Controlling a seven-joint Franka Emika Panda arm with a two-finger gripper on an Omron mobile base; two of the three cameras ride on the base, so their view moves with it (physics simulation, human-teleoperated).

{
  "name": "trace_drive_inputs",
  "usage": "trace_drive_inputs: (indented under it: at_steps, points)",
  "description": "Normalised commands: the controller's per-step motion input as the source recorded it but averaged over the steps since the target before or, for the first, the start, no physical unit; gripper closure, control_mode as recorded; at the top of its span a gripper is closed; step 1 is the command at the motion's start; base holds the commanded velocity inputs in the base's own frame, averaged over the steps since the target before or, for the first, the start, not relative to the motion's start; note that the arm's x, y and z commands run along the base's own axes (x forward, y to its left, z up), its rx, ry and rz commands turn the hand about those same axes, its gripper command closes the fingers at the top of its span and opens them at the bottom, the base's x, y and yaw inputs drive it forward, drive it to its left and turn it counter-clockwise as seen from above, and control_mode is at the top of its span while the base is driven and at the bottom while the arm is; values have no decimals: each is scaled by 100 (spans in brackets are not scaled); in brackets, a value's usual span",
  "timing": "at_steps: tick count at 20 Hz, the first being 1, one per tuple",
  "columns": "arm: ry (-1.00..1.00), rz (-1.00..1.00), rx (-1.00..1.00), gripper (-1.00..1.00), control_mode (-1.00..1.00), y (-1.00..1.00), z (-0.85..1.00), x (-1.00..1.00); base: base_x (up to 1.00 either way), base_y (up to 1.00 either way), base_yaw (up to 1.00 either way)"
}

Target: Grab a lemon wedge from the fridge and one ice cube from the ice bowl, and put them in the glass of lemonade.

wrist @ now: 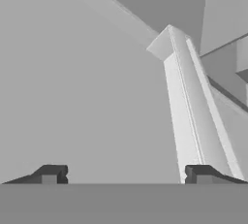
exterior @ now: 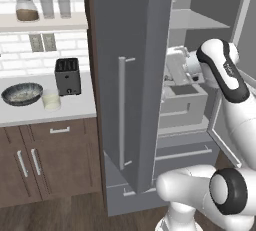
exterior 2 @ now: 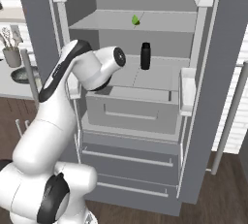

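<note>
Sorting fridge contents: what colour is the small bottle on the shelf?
Black bottle, clearest in the right base view.

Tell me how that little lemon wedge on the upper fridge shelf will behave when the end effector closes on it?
The lemon wedge looks tiny against the dark bottle below it, so probably very light and easily nudged along the smooth shelf. Its tapered shape may squirt sideways from the open end effector. Being fruit, it likely squashes somewhat.
</note>
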Motion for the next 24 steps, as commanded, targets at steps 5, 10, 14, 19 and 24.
trace_drive_inputs:
  at_steps: [5, 10, 14, 19, 24]
  points:
    - [0, 10, 1, -100, -100, 95, 0, -15, 0, 0, 0]
    - [0, 6, 0, -100, -100, 97, 0, -26, 0, 0, 0]
    - [1, 3, 0, -100, -100, 82, 0, -27, 0, 0, 0]
    - [1, 0, 0, -100, -100, 12, 1, -28, 0, 0, 0]
    - [0, -8, 0, -100, -100, -46, 13, -37, 0, 0, 0]
